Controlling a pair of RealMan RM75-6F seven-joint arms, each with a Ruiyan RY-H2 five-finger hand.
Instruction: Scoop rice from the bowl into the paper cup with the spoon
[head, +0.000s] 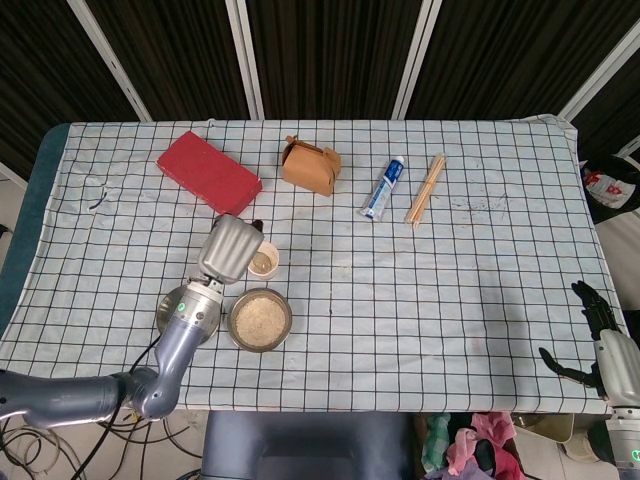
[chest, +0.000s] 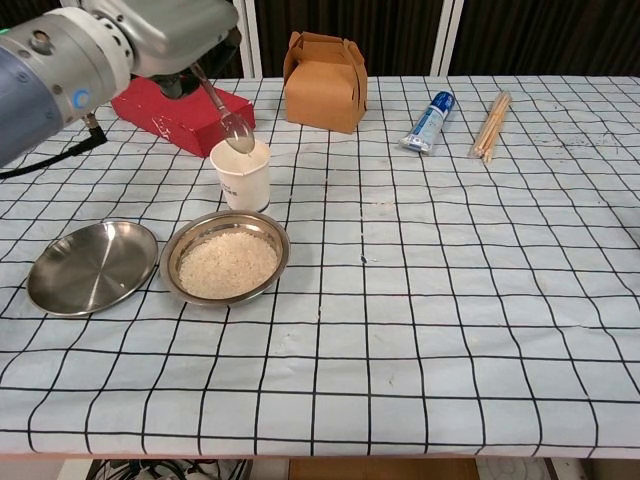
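Note:
My left hand (chest: 150, 35) grips a clear plastic spoon (chest: 236, 131) by its handle. The spoon slants down to the right, and its bowl hangs at the mouth of the white paper cup (chest: 241, 178). From the head view, the left hand (head: 228, 250) sits just left of the cup (head: 263, 262), which shows rice inside. A steel bowl (chest: 171, 262) of rice stands in front of the cup, and its rim (head: 233, 322) shows beside my forearm. The right hand (head: 597, 318) hangs off the table's right edge, fingers apart and holding nothing.
An empty steel plate (chest: 92, 265) lies left of the rice bowl. Along the far side are a red box (head: 208, 172), a brown paper box (head: 311, 165), a toothpaste tube (head: 383, 187) and chopsticks (head: 425, 188).

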